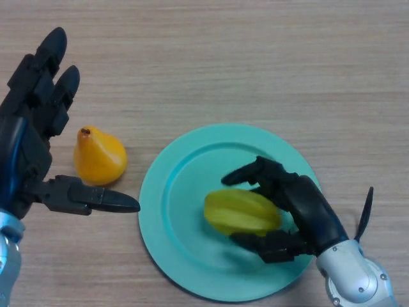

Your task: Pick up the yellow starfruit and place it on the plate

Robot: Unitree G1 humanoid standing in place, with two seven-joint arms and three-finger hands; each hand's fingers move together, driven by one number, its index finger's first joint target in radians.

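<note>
The yellow starfruit lies over the middle of the teal plate, right of centre. My right hand comes in from the lower right and is curled round the fruit, fingers above it and thumb below. Whether the fruit rests on the plate or hangs just above it I cannot tell. At the left edge my left hand is held open, fingers pointing up and thumb stretched toward the plate, holding nothing.
An orange-yellow pear stands on the wooden table between the left hand and the plate's left rim, just above the left thumb.
</note>
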